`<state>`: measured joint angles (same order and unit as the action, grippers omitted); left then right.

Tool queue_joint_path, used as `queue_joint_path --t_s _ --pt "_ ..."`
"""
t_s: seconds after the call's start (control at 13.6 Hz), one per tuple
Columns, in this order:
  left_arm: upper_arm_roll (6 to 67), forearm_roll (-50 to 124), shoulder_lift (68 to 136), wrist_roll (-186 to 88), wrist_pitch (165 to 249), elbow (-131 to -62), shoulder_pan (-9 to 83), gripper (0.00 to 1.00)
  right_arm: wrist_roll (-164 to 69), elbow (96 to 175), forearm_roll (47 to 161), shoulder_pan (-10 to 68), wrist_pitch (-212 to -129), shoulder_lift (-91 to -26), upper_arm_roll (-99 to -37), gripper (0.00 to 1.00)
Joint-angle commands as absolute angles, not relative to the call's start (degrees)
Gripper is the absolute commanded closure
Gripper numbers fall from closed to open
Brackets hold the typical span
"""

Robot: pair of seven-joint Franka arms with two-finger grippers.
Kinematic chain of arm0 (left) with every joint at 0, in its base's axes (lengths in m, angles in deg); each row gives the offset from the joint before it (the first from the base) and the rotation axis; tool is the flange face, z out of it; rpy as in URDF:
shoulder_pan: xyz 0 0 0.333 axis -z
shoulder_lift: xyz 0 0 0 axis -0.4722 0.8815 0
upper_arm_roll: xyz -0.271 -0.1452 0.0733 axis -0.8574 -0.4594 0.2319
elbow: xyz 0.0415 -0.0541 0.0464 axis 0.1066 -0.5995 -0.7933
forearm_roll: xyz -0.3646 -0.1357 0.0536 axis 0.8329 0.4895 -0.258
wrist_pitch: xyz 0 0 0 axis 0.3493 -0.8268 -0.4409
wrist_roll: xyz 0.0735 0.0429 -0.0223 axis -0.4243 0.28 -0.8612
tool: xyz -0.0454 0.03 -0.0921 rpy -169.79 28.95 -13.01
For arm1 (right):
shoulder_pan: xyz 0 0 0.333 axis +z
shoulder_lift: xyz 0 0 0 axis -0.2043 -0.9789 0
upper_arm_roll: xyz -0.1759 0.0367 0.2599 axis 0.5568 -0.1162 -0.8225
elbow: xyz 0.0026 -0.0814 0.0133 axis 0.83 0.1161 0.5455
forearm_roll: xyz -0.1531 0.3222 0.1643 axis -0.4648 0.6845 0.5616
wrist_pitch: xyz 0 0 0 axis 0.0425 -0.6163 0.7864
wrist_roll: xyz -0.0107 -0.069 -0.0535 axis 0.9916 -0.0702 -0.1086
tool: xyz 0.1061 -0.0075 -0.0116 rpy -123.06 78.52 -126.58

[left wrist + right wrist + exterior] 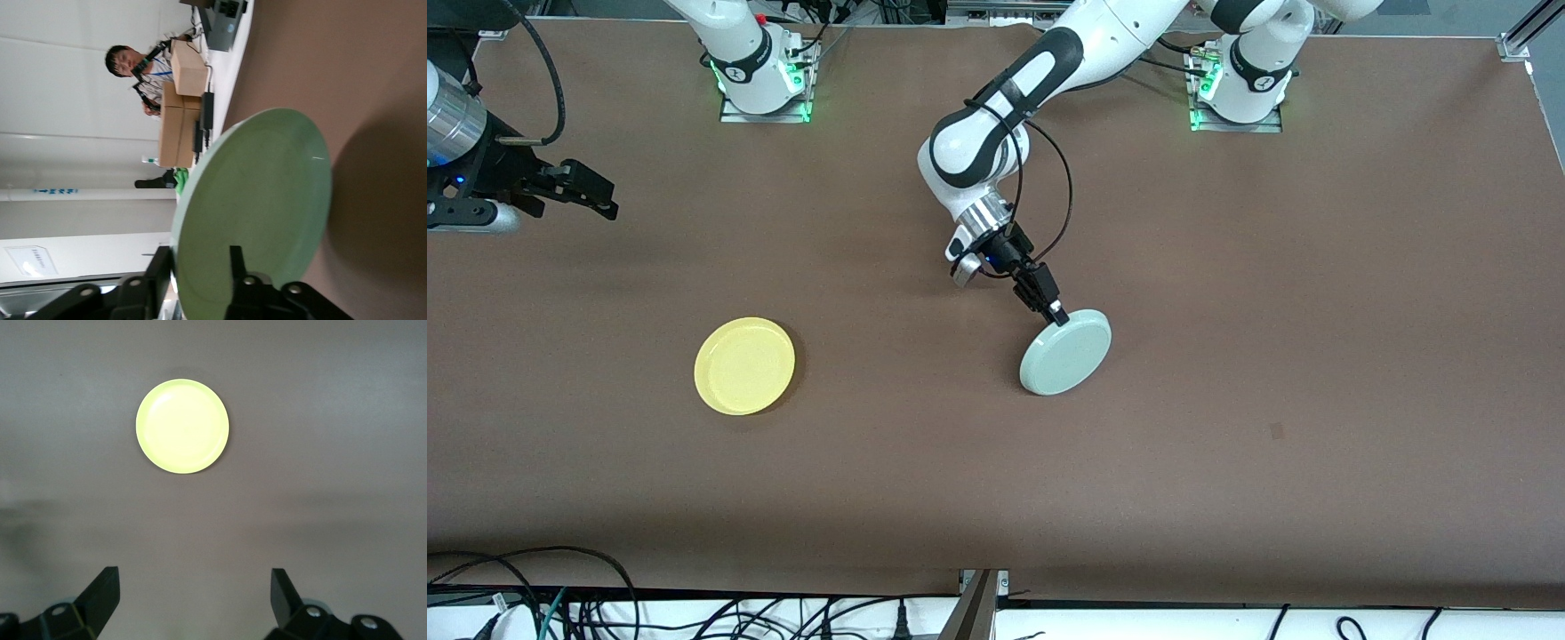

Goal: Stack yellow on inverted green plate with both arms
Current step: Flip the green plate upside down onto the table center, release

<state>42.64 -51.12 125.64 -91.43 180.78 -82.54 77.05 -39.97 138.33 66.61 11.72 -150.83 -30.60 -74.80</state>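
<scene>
You have a brown counter (1227,462) carrying a yellow plate (744,365) lying flat, rim up, toward the right arm's end. The green plate (1065,352) sits well apart toward the middle, tilted, with its lower edge apparently touching the counter.

the green plate (1069,354) looks like smooth plastic with a soft satin sheen and a small highlight near its rim. the yellow plate (744,365) looks like smooth plastic too, evenly bright. the table (1316,311) has a matt brown covering. the left gripper (1056,313) has matt black fingers below a shiny silver wrist.
</scene>
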Motion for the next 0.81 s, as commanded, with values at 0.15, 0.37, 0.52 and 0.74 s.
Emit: queue_joint_path --t_s 0.15,0.37,0.52,0.74 --pt "39.70 -42.30 127.04 -94.85 186.15 -80.46 76.08 0.00 -39.28 137.74 67.58 10.74 -150.18 -30.71 -75.57 0.00" --pt "39.61 -33.52 127.22 -96.96 189.76 -76.43 75.99 0.00 -39.28 137.74 67.58 10.74 -150.18 -30.71 -75.57 0.00" --pt "39.52 -26.49 126.60 -97.41 190.99 -73.80 74.94 0.00 -39.37 137.74 67.58 10.74 -150.18 -30.71 -75.57 0.00" --pt "39.61 -14.79 126.25 -99.34 191.53 -68.26 74.32 0.00 -39.37 137.74 67.58 10.74 -150.18 -30.71 -75.57 0.00"
